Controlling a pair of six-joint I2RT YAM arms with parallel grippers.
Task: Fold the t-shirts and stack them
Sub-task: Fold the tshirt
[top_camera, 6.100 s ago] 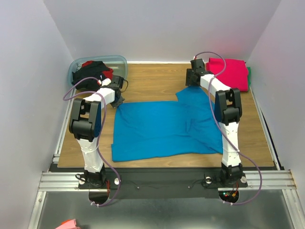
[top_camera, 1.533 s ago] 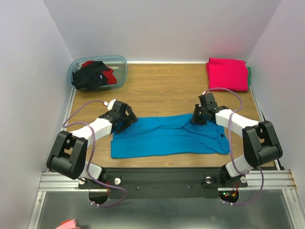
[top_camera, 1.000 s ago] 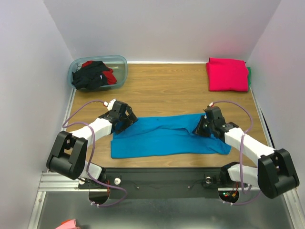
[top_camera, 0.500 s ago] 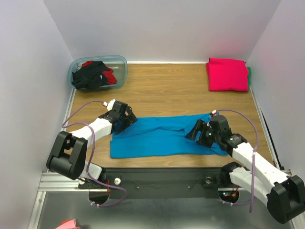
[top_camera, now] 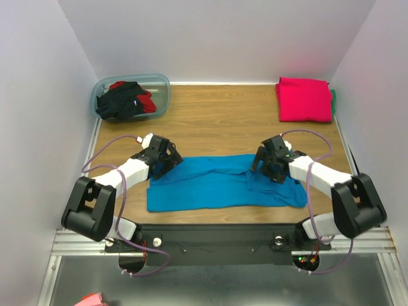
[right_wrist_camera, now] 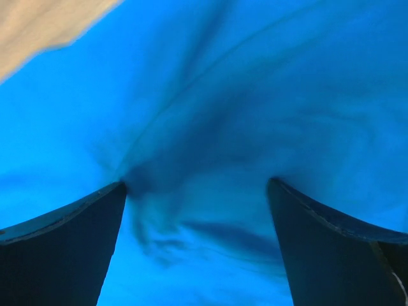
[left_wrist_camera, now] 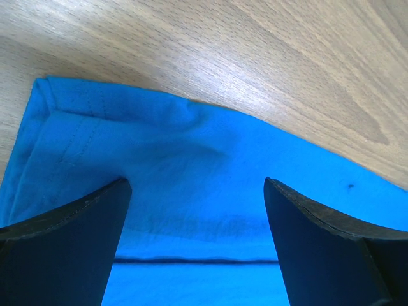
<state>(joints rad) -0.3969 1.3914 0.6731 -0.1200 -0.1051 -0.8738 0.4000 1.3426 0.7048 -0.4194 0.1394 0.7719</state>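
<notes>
Two arms flank the turquoise-blue t-shirt (top_camera: pixel 210 186), a folded strip at 6 o'clock on the counter (top_camera: pixel 217 121): left arm (top_camera: pixel 127 171) at its 9 o'clock end, right arm (top_camera: pixel 315 173) at 3 o'clock. Left wrist view: left fingers (left_wrist_camera: pixel 60 255) spread wide above a hemmed corner. Right wrist view: right fingers (right_wrist_camera: pixel 60 255) spread above rumpled blue cloth, holding nothing.

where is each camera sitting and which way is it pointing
Top external: fixed above and behind the arm bases, looking down on the table; both arms show, left gripper and right gripper open over the turquoise t-shirt.
Left wrist: on the left arm, facing down at the shirt's hemmed corner and bare wood; its two dark fingers show.
Right wrist: on the right arm, close over rumpled blue cloth; its fingers show.
Shared: all three see the turquoise t-shirt.
</notes>
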